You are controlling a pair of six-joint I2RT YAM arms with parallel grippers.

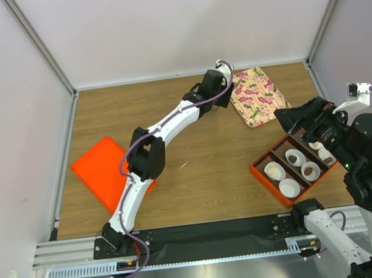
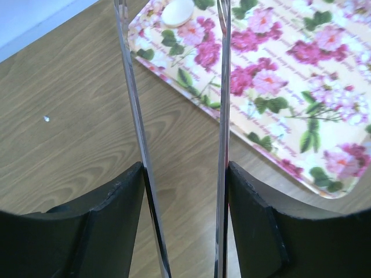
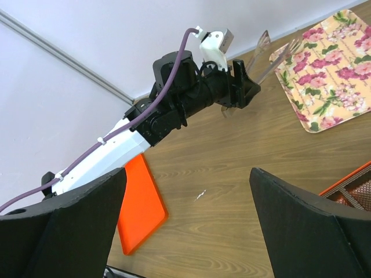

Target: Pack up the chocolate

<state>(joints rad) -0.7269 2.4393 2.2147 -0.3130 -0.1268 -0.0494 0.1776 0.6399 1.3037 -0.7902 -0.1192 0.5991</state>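
Dark brown chocolate (image 1: pixel 310 171) sits in some of the white paper cups (image 1: pixel 289 187) in the orange divided box (image 1: pixel 269 187) by the near edge towards the right corner. One cup looks empty, and my right gripper (image 3: pixel 188 171) hangs over the box's far end, jaws wide apart and empty. My left gripper (image 2: pixel 185 168) is clamped on thin tongs (image 2: pixel 134 116) whose arms stand apart over the floral tray (image 2: pixel 301 87) near the far right corner, where a pale round piece (image 2: pixel 177 11), with no long axis to match, lies straight ahead between the tips. I judge my left arm the nearer to it, though I cannot tell whether it is chocolate.
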